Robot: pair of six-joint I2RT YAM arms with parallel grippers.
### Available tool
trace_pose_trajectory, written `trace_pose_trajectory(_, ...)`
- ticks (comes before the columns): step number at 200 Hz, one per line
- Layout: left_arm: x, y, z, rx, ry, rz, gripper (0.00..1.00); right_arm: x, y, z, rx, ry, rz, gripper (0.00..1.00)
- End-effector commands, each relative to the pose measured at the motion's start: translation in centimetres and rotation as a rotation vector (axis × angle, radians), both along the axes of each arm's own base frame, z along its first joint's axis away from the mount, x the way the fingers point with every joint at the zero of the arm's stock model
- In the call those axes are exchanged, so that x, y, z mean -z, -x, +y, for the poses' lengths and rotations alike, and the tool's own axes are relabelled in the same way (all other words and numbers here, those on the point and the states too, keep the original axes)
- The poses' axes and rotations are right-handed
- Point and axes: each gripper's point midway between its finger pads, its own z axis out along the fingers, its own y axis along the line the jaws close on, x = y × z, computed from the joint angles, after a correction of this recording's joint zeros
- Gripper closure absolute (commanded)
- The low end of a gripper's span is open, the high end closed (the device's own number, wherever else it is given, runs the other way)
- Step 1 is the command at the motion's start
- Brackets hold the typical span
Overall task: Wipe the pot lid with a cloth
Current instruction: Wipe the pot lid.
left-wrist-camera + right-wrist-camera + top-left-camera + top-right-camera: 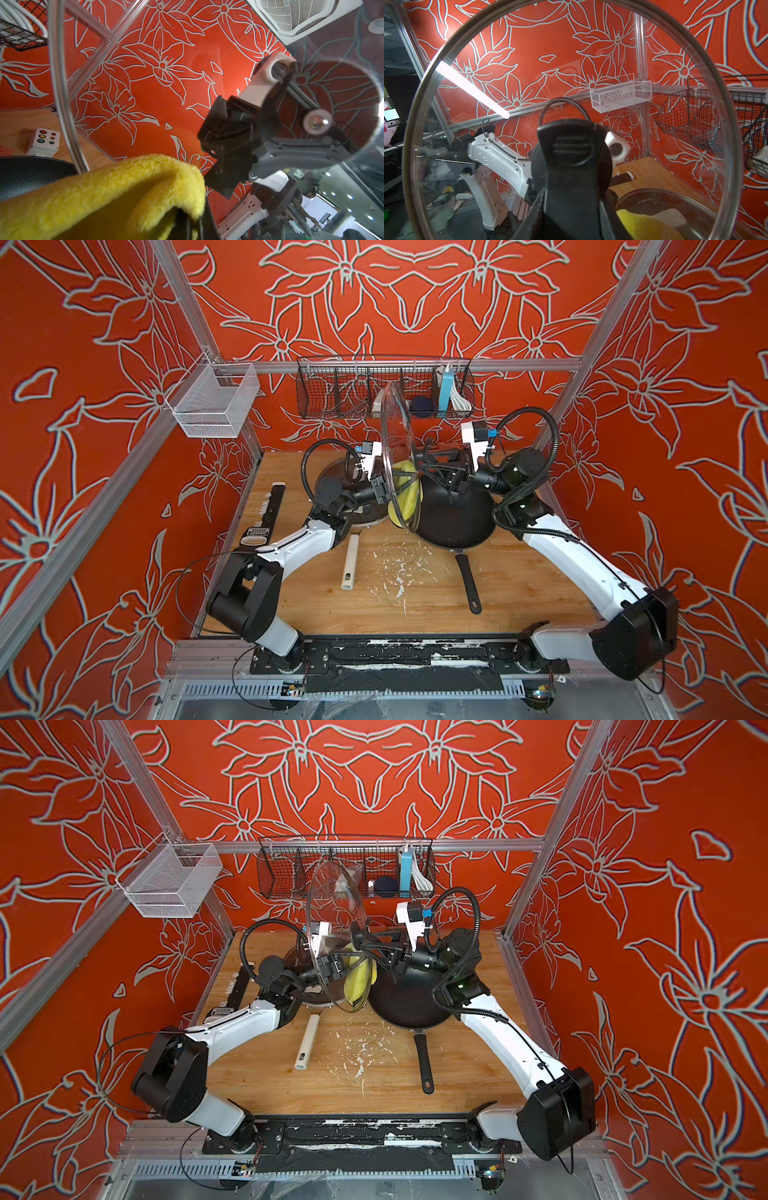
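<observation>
Holding: right claw [426, 467] grips knob [356, 932] of glass pot lid [395, 427], upright, underside exposed.
Wiping: left claw [386, 489] pinched shut on yellow cloth [104, 197], facing that underside.

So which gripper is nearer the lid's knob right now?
Right. The right gripper is clamped on the knob; the left gripper is on the far side of the lid, holding the cloth.

- The pot lid [395, 427] before me: clear glossy glass, smooth metal rim.
- My cloth [409, 499]: fluffy yellow microfibre.
- The table [415, 593]: wood, white-flecked.
- The pan [453, 514]: matt black.
</observation>
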Motion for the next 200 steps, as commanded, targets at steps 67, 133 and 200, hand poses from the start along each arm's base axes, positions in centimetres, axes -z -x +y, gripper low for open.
trace_pose_trajectory(67, -1.9, 9.0, 1.6, 0.058, -0.034, -0.103, 1.00, -4.4, 0.5, -0.7, 0.057, -0.083, -0.187, 1.00)
trace_pose_trajectory(133, -4.8, 9.9, 3.4, -0.014, -0.005, -0.172, 1.00, -2.0, 0.0, -0.3, 0.046, -0.042, -0.144, 1.00)
trace_pose_trajectory(200, -9.4, 9.1, 6.7, -0.089, 0.069, -0.229, 1.00, 0.8, -0.1, -0.1, 0.043, 0.013, -0.110, 1.00)
